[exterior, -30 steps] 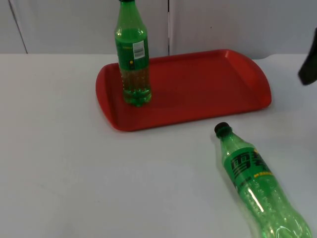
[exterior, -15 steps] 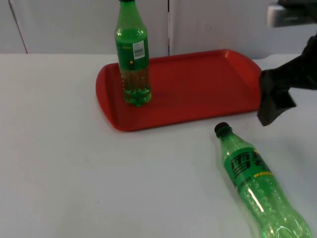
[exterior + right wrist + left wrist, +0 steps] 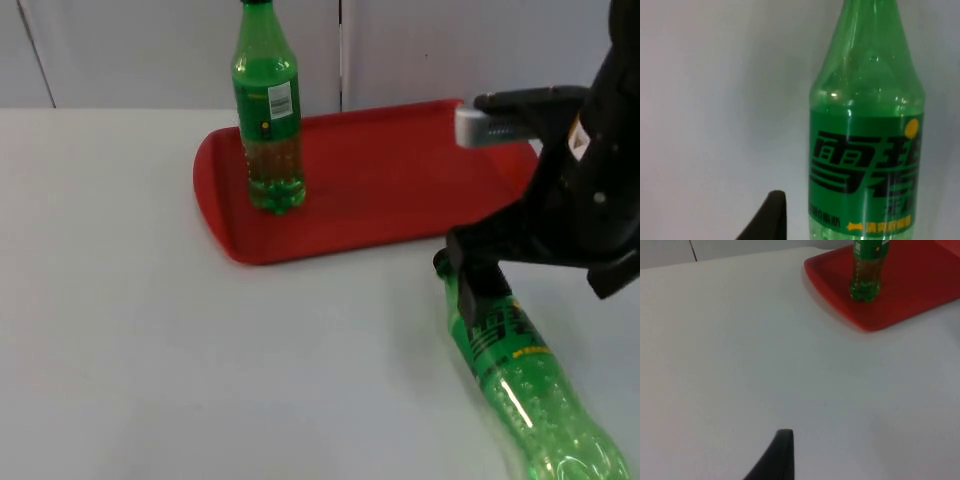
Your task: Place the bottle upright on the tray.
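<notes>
A green bottle with a black cap lies on its side on the white table, in front of the red tray, cap toward the tray. My right gripper hangs over its neck, just short of the tray's front rim. In the right wrist view the bottle's green label is close up. A second green bottle stands upright on the left part of the tray. My left gripper waits over bare table, left of the tray and the standing bottle.
The grey partition wall rises right behind the tray. The lying bottle's base reaches the table's front right edge. White table stretches open to the left and front of the tray.
My right arm has come in from the right edge, moving left and down until its gripper is over the lying bottle's neck. Both bottles and the tray have stayed put.
</notes>
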